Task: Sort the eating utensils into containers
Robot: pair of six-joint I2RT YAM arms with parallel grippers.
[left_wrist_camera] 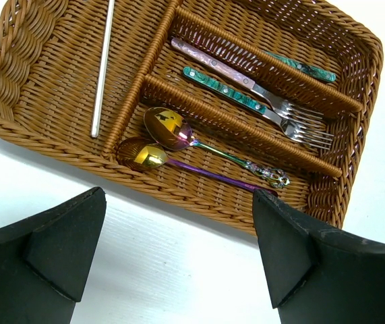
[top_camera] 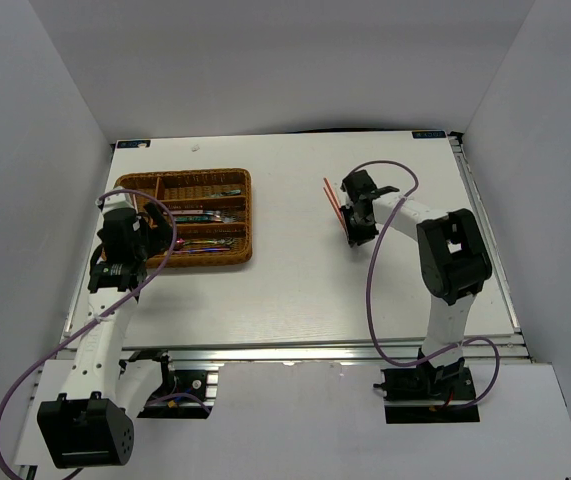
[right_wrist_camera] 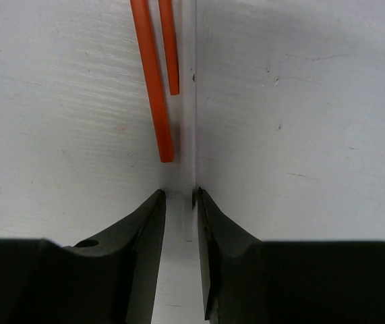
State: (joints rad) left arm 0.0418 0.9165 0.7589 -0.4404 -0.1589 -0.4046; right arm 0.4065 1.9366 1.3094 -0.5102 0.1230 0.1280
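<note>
The brown wicker tray (top_camera: 246,215) stands at the back left and fills the left wrist view (left_wrist_camera: 17,74). It holds a thin silver stick (left_wrist_camera: 102,64) in the crosswise section. The long sections hold a pink-handled fork (left_wrist_camera: 246,77), a green-handled fork (left_wrist_camera: 259,104), a gold-bowled spoon (left_wrist_camera: 145,155) and a rainbow spoon (left_wrist_camera: 172,128). My left gripper (top_camera: 150,238) (left_wrist_camera: 179,202) is open and empty over the table at the tray's near edge. Two red-orange chopsticks (top_camera: 335,205) (right_wrist_camera: 153,88) lie on the table right of centre. My right gripper (top_camera: 353,238) (right_wrist_camera: 180,196) is at the table, narrowly open around a thin white stick (right_wrist_camera: 189,101) beside the chopsticks.
A green-handled utensil (left_wrist_camera: 300,66) lies in the tray's far section. The white table (top_camera: 295,290) is walled by white panels on three sides. Purple cables loop from both arms.
</note>
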